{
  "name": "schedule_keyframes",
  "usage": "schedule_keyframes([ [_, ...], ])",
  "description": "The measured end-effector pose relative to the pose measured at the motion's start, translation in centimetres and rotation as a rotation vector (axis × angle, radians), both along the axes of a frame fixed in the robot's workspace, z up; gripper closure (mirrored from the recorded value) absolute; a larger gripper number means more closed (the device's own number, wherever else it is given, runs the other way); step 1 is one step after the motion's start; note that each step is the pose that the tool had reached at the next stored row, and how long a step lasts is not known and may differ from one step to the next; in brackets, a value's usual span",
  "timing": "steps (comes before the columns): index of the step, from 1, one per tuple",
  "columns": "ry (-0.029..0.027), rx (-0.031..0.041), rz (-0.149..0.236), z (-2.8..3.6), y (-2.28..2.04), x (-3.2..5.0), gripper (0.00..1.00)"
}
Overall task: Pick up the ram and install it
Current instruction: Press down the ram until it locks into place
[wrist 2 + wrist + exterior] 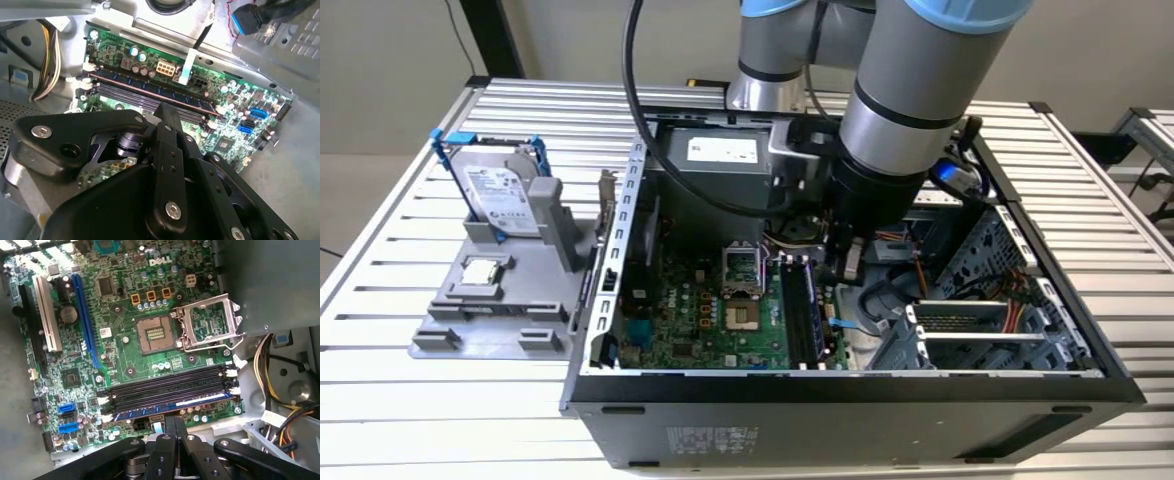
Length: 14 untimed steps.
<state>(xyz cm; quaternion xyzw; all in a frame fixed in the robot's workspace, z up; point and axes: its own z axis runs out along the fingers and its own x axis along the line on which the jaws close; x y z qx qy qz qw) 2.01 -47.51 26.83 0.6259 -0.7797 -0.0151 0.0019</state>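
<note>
The ram (172,406) is a long dark blue stick lying in the memory slot nearest the motherboard's edge, level with the empty black slots (167,387) beside it. It also shows in the second wrist view as the ram (155,94) and in the exterior view as the ram (801,312). My gripper (170,423) hangs inside the computer case just above and beside the ram, its black fingers (177,432) pressed together with nothing between them. In the exterior view the gripper (849,268) sits low over the board.
The open case (854,385) walls in the arm on all sides. An open processor socket (155,335) lies beside the slots. Cable bundles (272,390) and the power supply (720,150) crowd one end. Outside, a grey holder (447,335) carries a hard drive (500,190) and a chip (480,270).
</note>
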Motion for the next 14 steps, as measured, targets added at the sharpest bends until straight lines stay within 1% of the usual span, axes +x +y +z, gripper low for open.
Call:
schedule_keyframes([
  [9,-0.0011,0.0,0.089,0.0,0.0,0.02,1.0],
  [12,-0.0013,0.0,0.114,0.0,0.0,0.03,1.0],
  [14,-0.0012,0.0,0.121,-0.01,0.02,0.04,1.0],
])
